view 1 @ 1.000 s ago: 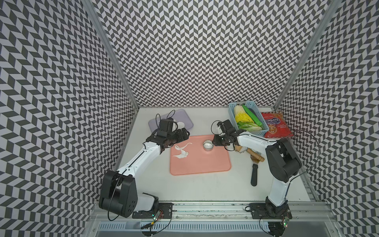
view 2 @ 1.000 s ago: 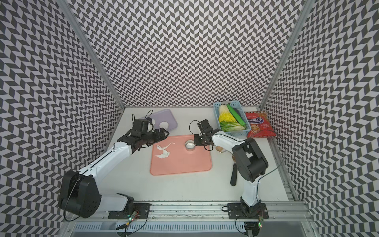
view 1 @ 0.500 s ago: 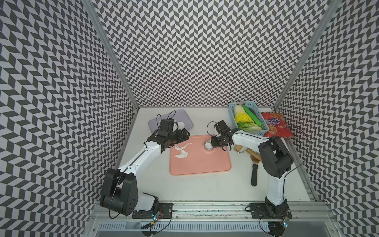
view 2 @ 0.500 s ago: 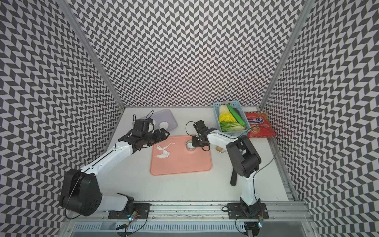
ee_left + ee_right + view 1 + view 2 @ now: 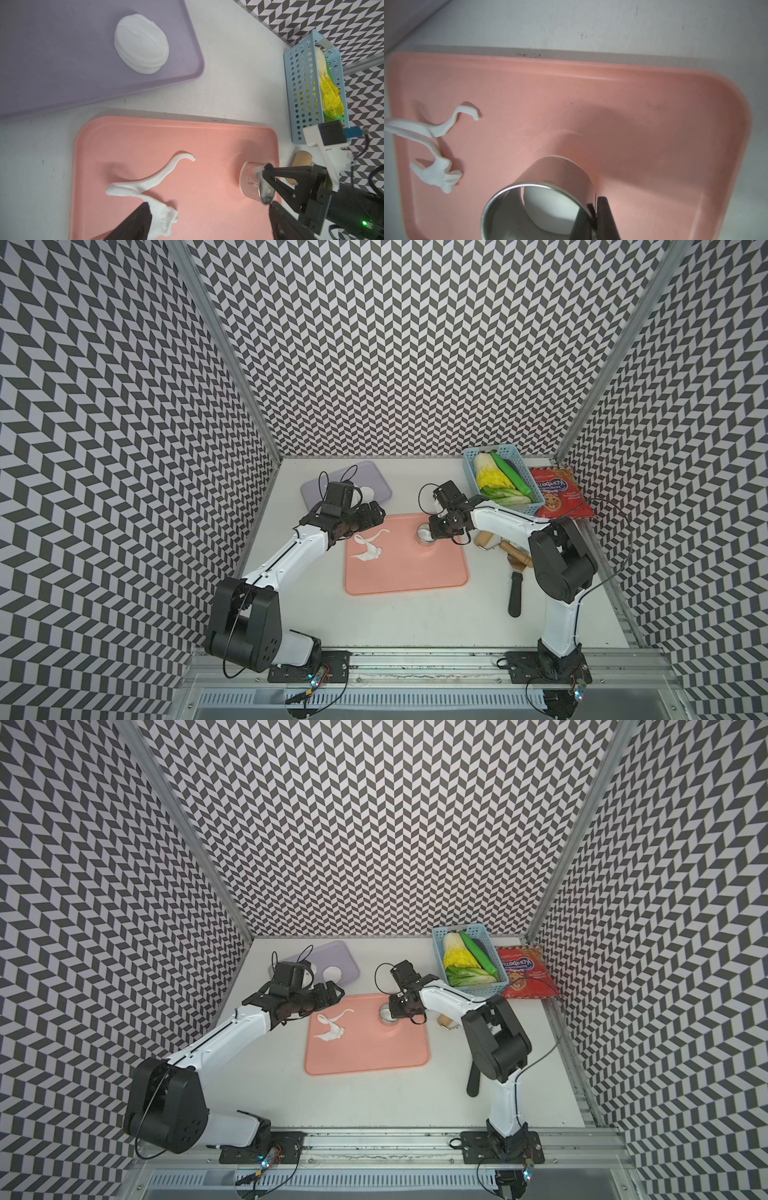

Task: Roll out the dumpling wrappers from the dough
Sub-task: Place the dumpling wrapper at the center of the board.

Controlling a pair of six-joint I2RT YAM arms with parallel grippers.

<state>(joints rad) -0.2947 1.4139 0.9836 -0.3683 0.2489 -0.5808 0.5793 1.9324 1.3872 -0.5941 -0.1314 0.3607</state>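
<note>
- Two arm bases sit on the rail at the near edge of the white table (image 5: 374,622); both arms reach away from it toward the pink tray (image 5: 407,576).
- Near right, a black-handled spatula (image 5: 514,593) lies flat on the table, just beside the pink tray's right edge.
- A wooden rolling pin (image 5: 486,540) lies just beyond the spatula, partly hidden under the right arm.
- On the left part of the pink tray lies the dough (image 5: 145,187) — thin, ragged white strips joined in a loose tangle.
- Left gripper (image 5: 370,517): jaws spread wide and holding nothing, above the tray's far-left corner. In the left wrist view one finger (image 5: 135,224) overlaps the dough's edge; whether they touch cannot be told.
- A steel ring cutter (image 5: 556,180) stands upright at the far middle of the pink tray, well apart from the dough. White material shows inside its bore.
- Right gripper (image 5: 434,531): jaws closed tight on the ring cutter's wall, pinching the rim on the side away from the dough.
- Beyond the pink tray, far left, a purple tray (image 5: 62,62) carries the dumpling wrappers (image 5: 141,44) — several round white discs in one slightly offset stack.
- Far right, a blue basket (image 5: 471,458) holds leafy vegetables.
- A red snack bag (image 5: 559,493) lies just beside it, toward the right wall.
</note>
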